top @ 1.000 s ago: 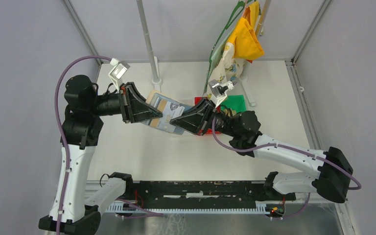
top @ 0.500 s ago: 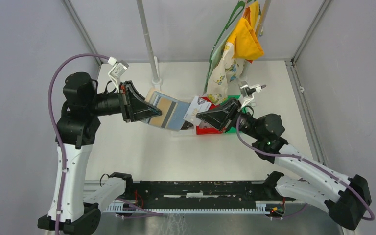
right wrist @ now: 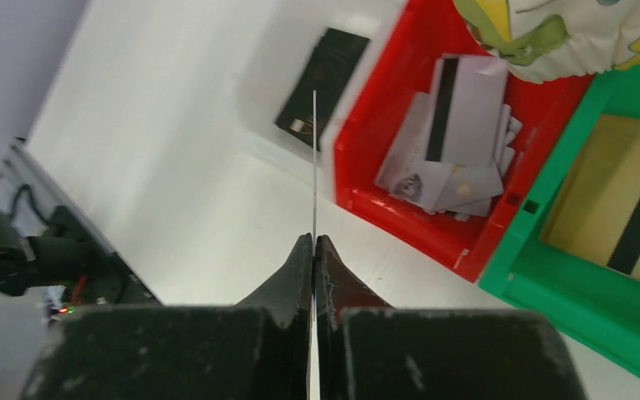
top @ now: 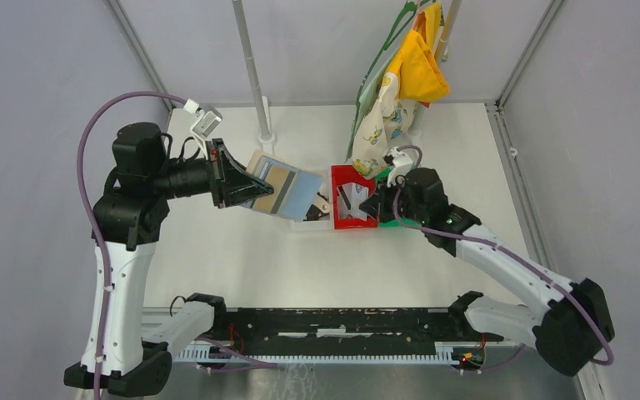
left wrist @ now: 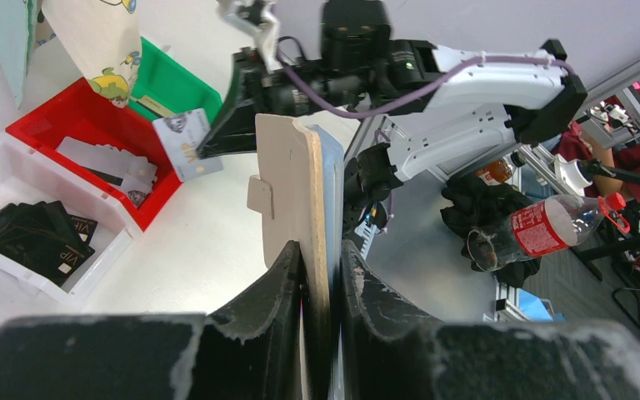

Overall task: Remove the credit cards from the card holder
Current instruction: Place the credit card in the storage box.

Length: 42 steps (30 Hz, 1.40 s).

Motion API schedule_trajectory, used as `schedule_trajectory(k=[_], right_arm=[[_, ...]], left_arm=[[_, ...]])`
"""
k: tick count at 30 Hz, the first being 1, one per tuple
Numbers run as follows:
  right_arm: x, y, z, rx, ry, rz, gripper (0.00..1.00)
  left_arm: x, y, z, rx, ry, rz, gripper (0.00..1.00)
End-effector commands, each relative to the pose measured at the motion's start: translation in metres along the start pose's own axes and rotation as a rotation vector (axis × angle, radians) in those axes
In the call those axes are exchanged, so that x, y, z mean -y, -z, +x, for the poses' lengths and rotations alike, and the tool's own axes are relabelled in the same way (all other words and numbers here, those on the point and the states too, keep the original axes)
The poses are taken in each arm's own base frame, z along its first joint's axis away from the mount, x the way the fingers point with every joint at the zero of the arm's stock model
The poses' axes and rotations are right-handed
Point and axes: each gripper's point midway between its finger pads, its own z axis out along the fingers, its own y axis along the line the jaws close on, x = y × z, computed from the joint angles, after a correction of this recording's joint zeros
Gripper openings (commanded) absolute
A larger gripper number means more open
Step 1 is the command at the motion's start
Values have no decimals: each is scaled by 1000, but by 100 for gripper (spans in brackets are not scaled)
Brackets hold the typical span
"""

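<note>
Right jaws: pressed together on one pale credit card [left wrist: 185, 146], pinched by its end, above the right part of the red bin [right wrist: 400, 221].
Held card: edge-on and a mere line in the right wrist view, its printed face showing in the left wrist view. It hangs in the air, touching nothing but the jaws, on the side of the red bin that faces the green bin.
Left jaws: clamped on the bottom edge of the card holder [left wrist: 287, 183], standing apart only by its thickness.
Card holder: tan with a pale blue panel and a small strap tab, held up off the desk [top: 242, 258], well to the left of the red bin.
Red bin contents: a loose heap of grey-white cards [right wrist: 454, 142], one showing a black stripe.
Neighbours: a white bin [left wrist: 108, 262] with black cards [left wrist: 25, 237] touches the red bin's left side, and a green bin [right wrist: 542, 283] touches its right.
Beyond: patterned cloths [top: 379, 125] hang behind the red bin, their hem over its far edge.
Step in hand: by my reading, a drawn card is being brought to the red bin.
Next move: bring the card fully inside the red walls, then spread the right jaws. Near the rim it could tip into the green bin.
Unknown: whether more cards remain in the holder cannot be told.
</note>
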Motion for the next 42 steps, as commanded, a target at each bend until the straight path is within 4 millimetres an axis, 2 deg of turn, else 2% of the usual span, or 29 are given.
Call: schedule_trajectory(k=[1,5,10,17,26,35,36,38,41,42], right_arm=[[29,-26,-8,-66,111,138,0],[49,-51,-6,-99,138,207,0],[62,-73,-6,-100,149,244,0],[68,-100,2,-88,137,216,0],[69,-116,10,-80,148,175,0],[79,-117,29,-102,147,185,0],[81,-116,31,-101,149,193,5],[82,-113,30,-86,142,203,22],[80,-104,20,-33,145,217,33],[81,-101,17,-21,153,224,34]], left_arm=[[18,8,-8,30,-121,27,2],[21,9,-5,26,-122,35,2],[24,9,-4,23,-119,50,2],[27,9,-3,24,-112,68,2],[32,11,-7,36,-116,79,2],[36,11,-10,40,-116,89,2],[36,11,-10,42,-116,87,3],[36,12,-10,45,-120,84,3],[36,12,-10,45,-119,84,3],[37,12,-10,45,-118,85,3]])
